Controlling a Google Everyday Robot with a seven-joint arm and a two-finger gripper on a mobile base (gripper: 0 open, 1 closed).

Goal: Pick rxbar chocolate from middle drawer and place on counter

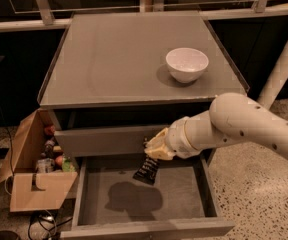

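The rxbar chocolate [147,171] is a small black wrapper with white lettering. It hangs tilted from my gripper [152,151], which is shut on its top end. The bar is lifted above the grey floor of the open middle drawer [184,196], where its shadow falls. My white arm [244,124] reaches in from the right. The gripper is just in front of the closed top drawer front [104,141]. The counter [114,59] is the flat grey cabinet top above, with a white bowl [187,64] at its right.
An open cardboard box [31,169] with bottles and small items stands on the floor left of the cabinet. A white post [284,66] leans at the right. Speckled floor [264,199] lies to the right of the drawer.
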